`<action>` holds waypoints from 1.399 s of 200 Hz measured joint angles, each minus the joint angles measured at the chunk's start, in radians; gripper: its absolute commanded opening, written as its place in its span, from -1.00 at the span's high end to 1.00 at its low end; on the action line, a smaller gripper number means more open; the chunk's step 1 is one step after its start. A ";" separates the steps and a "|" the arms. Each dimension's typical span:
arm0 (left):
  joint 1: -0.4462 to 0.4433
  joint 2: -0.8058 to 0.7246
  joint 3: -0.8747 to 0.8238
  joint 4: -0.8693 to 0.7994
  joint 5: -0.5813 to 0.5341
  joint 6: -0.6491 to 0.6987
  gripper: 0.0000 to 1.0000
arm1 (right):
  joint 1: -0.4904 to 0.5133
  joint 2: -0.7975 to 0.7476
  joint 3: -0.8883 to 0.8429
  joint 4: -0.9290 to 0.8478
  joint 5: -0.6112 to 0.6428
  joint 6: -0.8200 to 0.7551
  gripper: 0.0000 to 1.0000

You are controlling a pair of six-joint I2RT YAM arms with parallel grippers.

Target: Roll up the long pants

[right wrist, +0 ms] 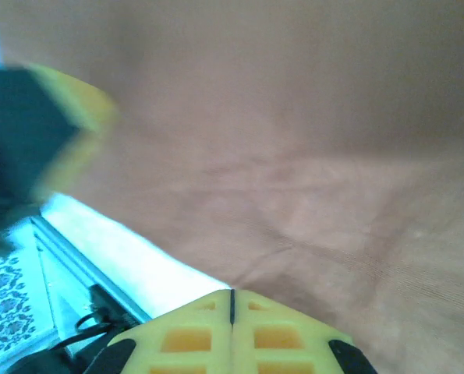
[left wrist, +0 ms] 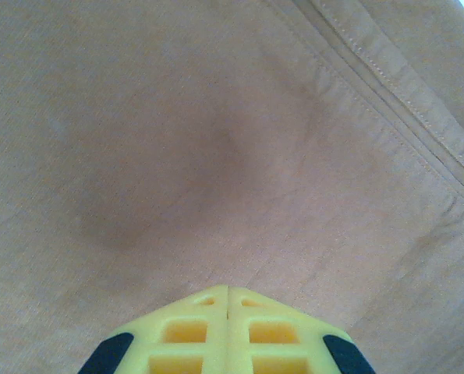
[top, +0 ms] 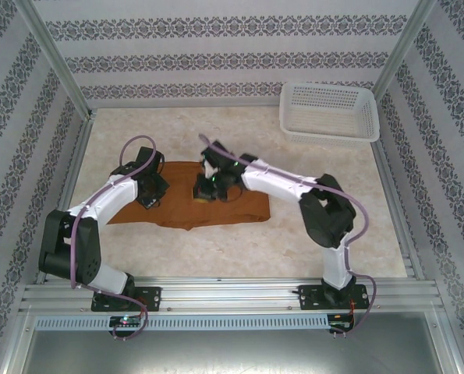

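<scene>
Patterned wallpaper and metal framing box in a pale marbled tabletop (top: 216, 253). Left hand (top: 149, 193) hangs low over the left part of the pants (top: 235, 209); its wrist view has the yellow fingers (left wrist: 189, 335) pressed together with no cloth between them, flat rust-brown fabric right under the tips, and a stitched seam (left wrist: 395, 117) running off to the upper right. Right hand (top: 207, 188) is just beside it toward the middle of the garment, fingers closed, most likely on a thin pinch of cloth, over lightly creased cloth near its edge, with bare tabletop beyond. From above, the pants lie as one long flat band across the centre of the tabletop, the left end tapering to a point and the right end square, reaching toward the right arm. I see no coil or turned-over end anywhere, so the rolling looks not yet begun: folding narrow seems done, and the whole roll is left to do. A white basket (top: 330, 129) stands well apart at the far right corner
</scene>
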 measured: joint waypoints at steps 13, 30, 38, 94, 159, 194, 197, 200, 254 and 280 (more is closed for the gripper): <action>-0.010 0.006 0.007 -0.012 -0.004 -0.013 1.00 | -0.055 -0.047 0.078 -0.061 0.018 -0.074 1.00; -0.032 0.032 0.012 -0.013 -0.014 -0.029 1.00 | -0.144 -0.095 0.109 -0.106 0.034 -0.164 1.00; -0.042 0.056 0.012 -0.011 -0.017 -0.031 1.00 | -0.184 -0.099 0.104 -0.124 0.045 -0.200 1.00; -0.067 0.374 0.224 -0.033 -0.059 0.020 1.00 | -0.286 0.051 -0.241 -0.104 0.100 -0.329 1.00; -0.085 0.735 0.764 -0.068 -0.052 0.139 1.00 | -0.055 -0.058 -0.409 0.052 0.160 -0.270 1.00; -0.136 0.839 0.941 -0.108 0.020 0.174 1.00 | 0.158 0.008 -0.343 0.151 0.163 -0.159 1.00; -0.142 0.842 0.948 -0.110 0.026 0.174 1.00 | 0.171 0.018 -0.330 0.151 0.163 -0.154 1.00; -0.147 0.845 0.953 -0.111 0.031 0.177 1.00 | 0.182 0.027 -0.317 0.151 0.164 -0.150 1.00; -0.182 0.812 0.951 -0.120 0.024 0.220 0.21 | 0.232 0.067 -0.194 -0.002 0.170 -0.171 -0.33; -0.175 0.703 0.948 -0.139 -0.028 0.254 -1.00 | 0.227 0.017 -0.113 -0.136 0.214 -0.271 -0.83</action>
